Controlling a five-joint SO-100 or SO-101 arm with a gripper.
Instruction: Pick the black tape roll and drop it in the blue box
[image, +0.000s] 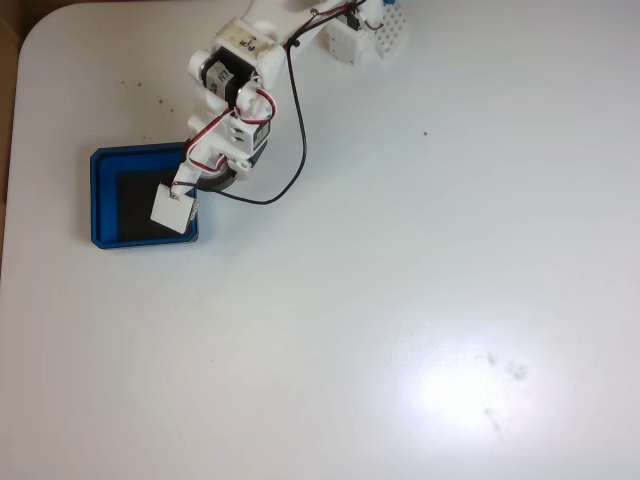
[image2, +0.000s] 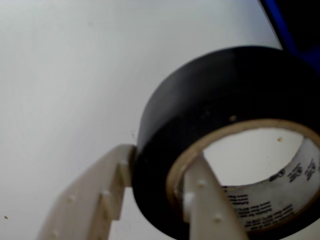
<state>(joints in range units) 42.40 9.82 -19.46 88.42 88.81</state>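
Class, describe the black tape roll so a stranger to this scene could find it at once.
On the white table, find the blue box at the left of the fixed view. At its right edge the gripper pinches the tape roll, one finger outside, one through its centre. It is the scene's sole black ring, with a pale inner rim.

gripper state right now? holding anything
Gripper: closed on the black tape roll, one finger inside the ring and one outside, pinching its wall, at the edge of the blue box.
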